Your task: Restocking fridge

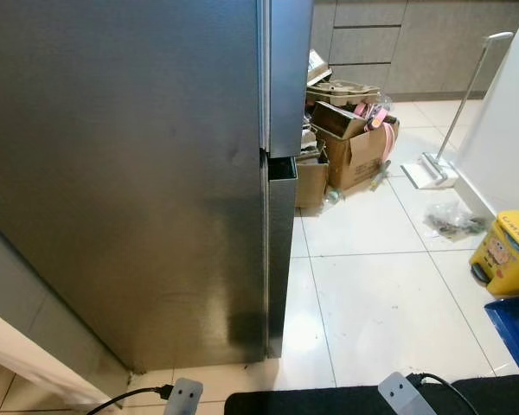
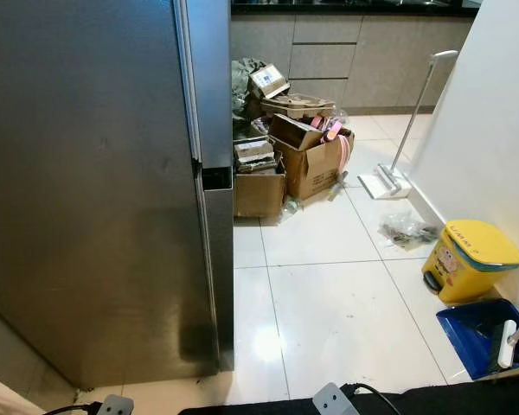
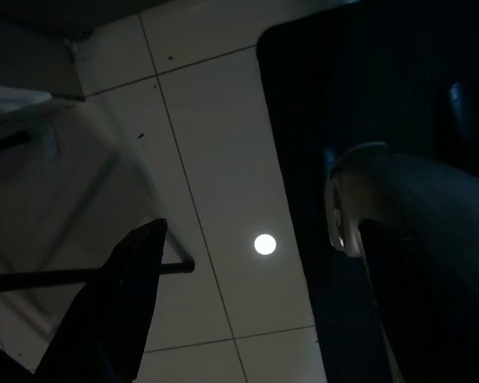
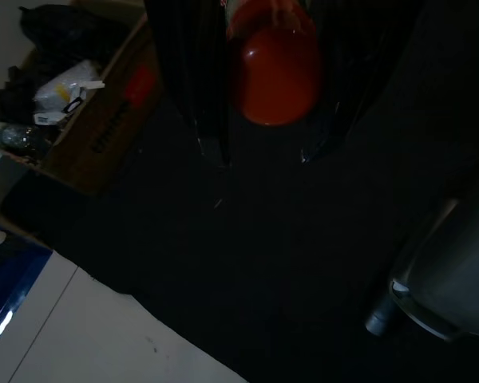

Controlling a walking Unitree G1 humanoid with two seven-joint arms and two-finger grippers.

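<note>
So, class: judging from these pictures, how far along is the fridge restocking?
Done: nothing visible; the steel fridge stands with its doors shut. In hand: the right tool grips a red-capped item; the left tool hangs over the floor tiles. Left: open a door and place the item inside.

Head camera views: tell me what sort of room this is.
Probably a home kitchen: a tall steel fridge with doors shut, grey cabinet drawers along the far wall, and a yellow pedal bin on the white tiled floor.
</note>
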